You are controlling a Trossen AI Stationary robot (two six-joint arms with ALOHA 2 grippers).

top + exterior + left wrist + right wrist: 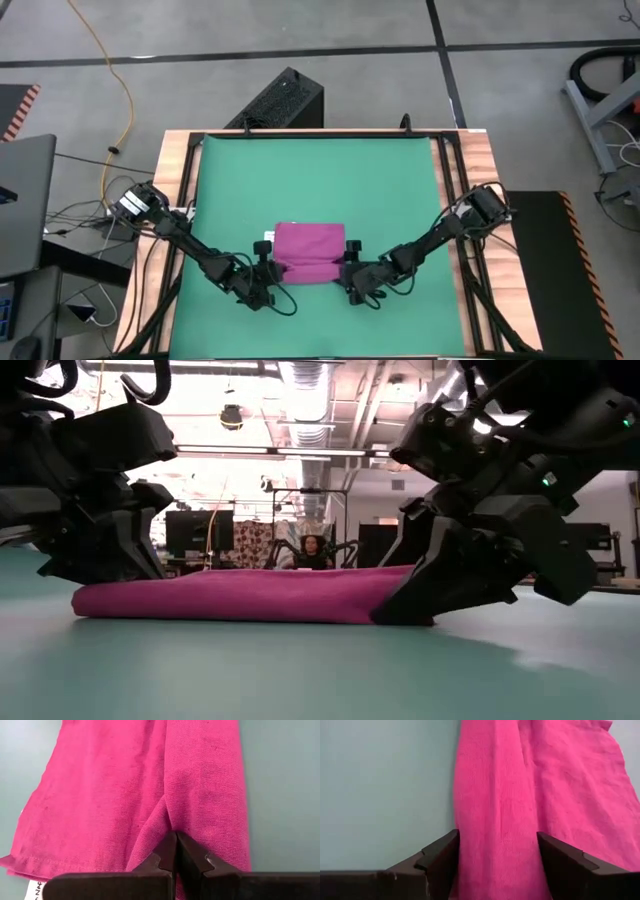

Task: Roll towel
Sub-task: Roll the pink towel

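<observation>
Left claw (176,851) is pressed together, pinching a fold of the towel (308,252) at its near edge. Right claw (497,852) stands spread, straddling the rolled edge without gripping. The towel lies partly rolled, mid-front on the green mat (320,170). Judgement: both claws should grip evenly before turning, or the roll skews. Nothing obstructs; a black box (280,100) sits beyond the table (478,145).

Both robot arms are dark, near-black, built of slim jointed segments with black cables looped along them; the left arm (190,245) carries a small white label near its shoulder joint. The left gripper (176,851) has matte dark fingers with stepped, notched inner edges ending in pointed tips. The right gripper (497,857) has the same angular, notched dark fingers (440,857).
</observation>
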